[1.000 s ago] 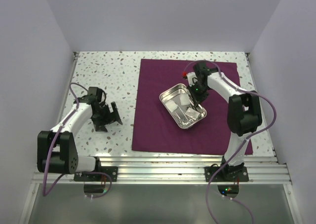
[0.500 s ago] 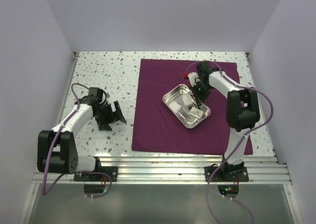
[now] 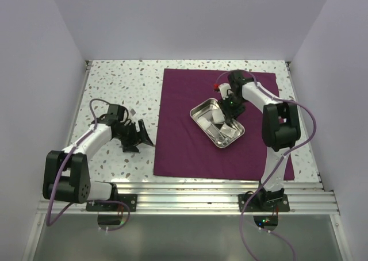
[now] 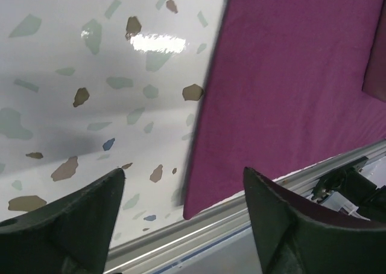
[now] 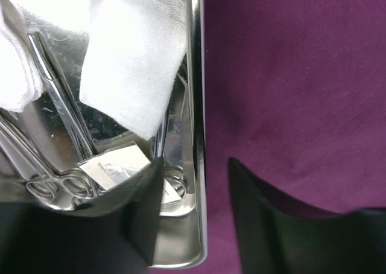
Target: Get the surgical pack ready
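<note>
The left end effector (image 4: 183, 176) hung wide open and empty over the speckled worktop (image 4: 78, 63), just beside the edge of the purple cloth (image 4: 289, 87). The right end effector (image 5: 196, 165) stood partly open, gripping nothing, astride the rim of the steel tray (image 5: 196, 75), which lay on the spread cloth holding white gauze (image 5: 132, 63) and scissor-like instruments (image 5: 57, 111). Pale walls (image 3: 184, 19) enclosed the worktop.

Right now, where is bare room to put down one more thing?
Free: the table left of the cloth, behind the left gripper; the cloth strip between tray and rail. Crowded: the tray rim, straddled by the right gripper.
</note>
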`<state>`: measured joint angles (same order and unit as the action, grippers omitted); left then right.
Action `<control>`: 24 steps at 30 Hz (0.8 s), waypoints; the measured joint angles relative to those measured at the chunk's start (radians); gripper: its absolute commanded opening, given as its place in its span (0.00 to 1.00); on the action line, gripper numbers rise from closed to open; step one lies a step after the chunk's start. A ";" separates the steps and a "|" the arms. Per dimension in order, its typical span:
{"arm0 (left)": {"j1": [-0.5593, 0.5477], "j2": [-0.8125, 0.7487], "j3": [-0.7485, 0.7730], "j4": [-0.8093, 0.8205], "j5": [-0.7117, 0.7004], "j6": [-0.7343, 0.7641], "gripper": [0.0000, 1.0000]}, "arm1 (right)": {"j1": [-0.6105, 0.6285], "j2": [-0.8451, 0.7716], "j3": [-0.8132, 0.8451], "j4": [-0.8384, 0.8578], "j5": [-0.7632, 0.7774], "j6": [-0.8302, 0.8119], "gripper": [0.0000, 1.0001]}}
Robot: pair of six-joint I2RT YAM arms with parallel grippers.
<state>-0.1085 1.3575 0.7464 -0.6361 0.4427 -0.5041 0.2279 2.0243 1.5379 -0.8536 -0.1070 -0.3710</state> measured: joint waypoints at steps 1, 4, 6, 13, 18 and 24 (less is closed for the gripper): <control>-0.005 0.000 0.003 0.008 0.000 0.000 0.75 | 0.000 0.000 0.000 0.002 0.007 0.006 0.55; -0.041 0.004 0.034 0.031 -0.006 0.011 0.59 | 0.000 0.000 0.008 -0.003 0.022 0.054 0.66; -0.085 0.021 0.081 0.071 -0.013 0.021 0.39 | 0.000 0.000 0.032 -0.006 0.048 0.123 0.71; -0.176 0.248 0.283 0.249 -0.014 0.012 0.00 | -0.009 -0.023 0.142 0.005 0.206 0.452 0.46; -0.231 0.480 0.470 0.287 -0.035 -0.001 0.00 | -0.047 -0.008 0.265 -0.052 0.296 0.699 0.00; -0.321 0.718 0.757 0.218 -0.171 0.000 0.00 | -0.113 0.060 0.291 -0.106 0.394 0.861 0.00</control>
<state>-0.4294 2.0758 1.5036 -0.4183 0.2722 -0.5045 0.1146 2.0842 1.8294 -0.9600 0.2867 0.4904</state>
